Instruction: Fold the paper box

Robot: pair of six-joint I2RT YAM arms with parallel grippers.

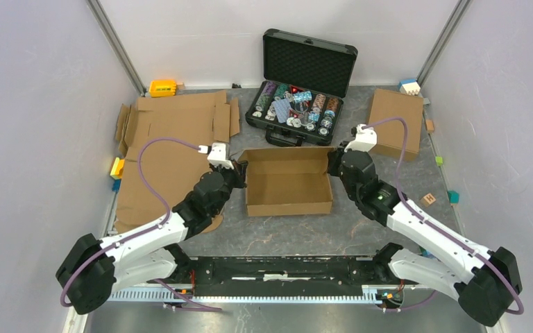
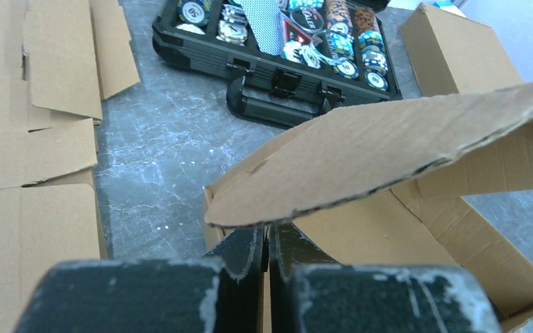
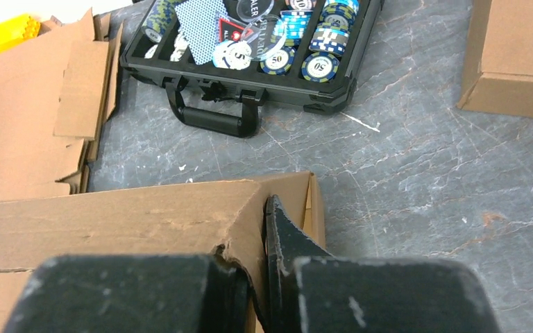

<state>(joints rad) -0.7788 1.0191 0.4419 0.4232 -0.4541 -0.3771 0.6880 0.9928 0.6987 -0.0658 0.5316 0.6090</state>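
**Asker:** Where is the paper box?

**Me:** Dead centre of the table, between my two arms. Its walls are up and its top is open.

**Asker:** And your jaws?

**Me:** My left gripper is at the box's 9 o'clock end, with the fingers squeezed almost together. They seem to pinch the end wall, though a rounded flap arches over the tips and hides the bite. My right gripper is at the 3 o'clock end, nipped just as tight. The cardboard wall runs in between its fingers and is creased there.

**Asker:** Why grip both ends?

**Me:** My guess is that with each end pinned the box can't slide, so I can turn the end walls and flaps inward.

**Asker:** Is anything inside it?

**Me:** Nothing, only its bare floor.

**Asker:** What about the other containers?

**Me:** At 12 o'clock a black case stands open with its lid back. Its tray is packed with rows of poker chips and some playing cards. At 2 o'clock sits a closed cardboard box, and I can't tell what it holds. Flat cardboard sheets lie at 10 o'clock, partly under my left arm.
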